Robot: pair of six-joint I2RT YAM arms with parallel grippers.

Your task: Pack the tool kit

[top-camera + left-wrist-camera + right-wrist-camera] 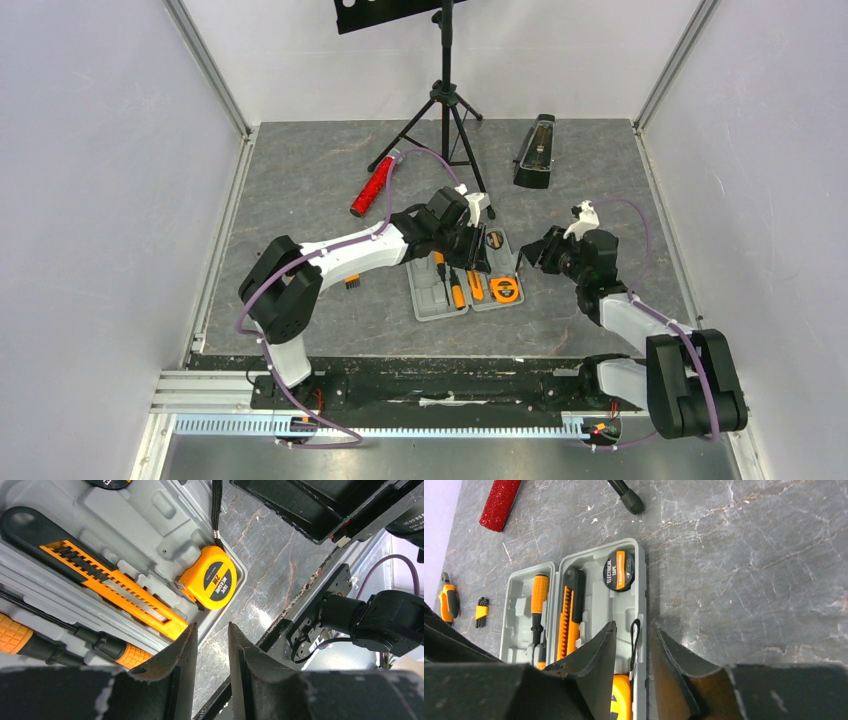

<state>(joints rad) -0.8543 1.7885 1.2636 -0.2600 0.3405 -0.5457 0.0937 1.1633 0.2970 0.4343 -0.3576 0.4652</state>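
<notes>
The grey tool kit case (428,300) lies open in the middle of the table. It holds an orange-and-black knife (100,575), a screwdriver (60,647), a round orange tape measure (210,578) and a roll of electrical tape (619,570). My left gripper (211,630) hovers over the case's corner by the tape measure, open and empty. My right gripper (634,630) is open and empty, its fingers either side of the case's right rim (642,580) and the tape measure's black strap (635,637). Orange pliers (448,602) and a hex key set (481,612) lie on the table left of the case.
A red glittery cylinder (372,188) lies behind the case to the left. A black music stand tripod (445,110) stands at the back centre, one foot (629,497) near the case. A black metronome (535,150) stands at the back right. White walls enclose the table.
</notes>
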